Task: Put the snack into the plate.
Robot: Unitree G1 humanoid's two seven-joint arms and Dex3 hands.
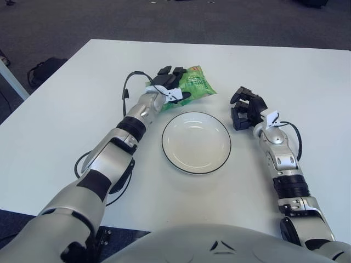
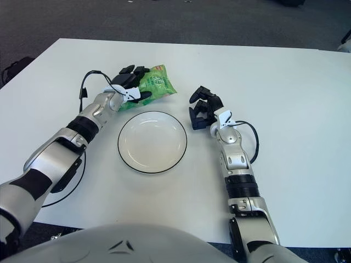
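The fingers [image 1: 174, 73] of the left hand [image 1: 170, 86] are spread open over the left part of a green snack bag [image 1: 196, 86], with the thumb pressed against the bag's front side. The bag sits beyond the far rim of a white plate [image 1: 196, 142] with a dark edge line, tilted with its right end pointing away toward the far right; whether it touches the table [image 1: 285, 76] under the hand cannot be told. The plate is bare inside and lies flat on the white table, between the two arms. The left arm reaches forward from the lower left, a black cable [image 1: 127, 93] looping beside its wrist. The right hand [image 1: 245, 107] shows just right of the plate's far right rim, its fingers curled in and gripping nothing. A dark bag [image 1: 45, 69] lies on the grey floor off the table's left edge.
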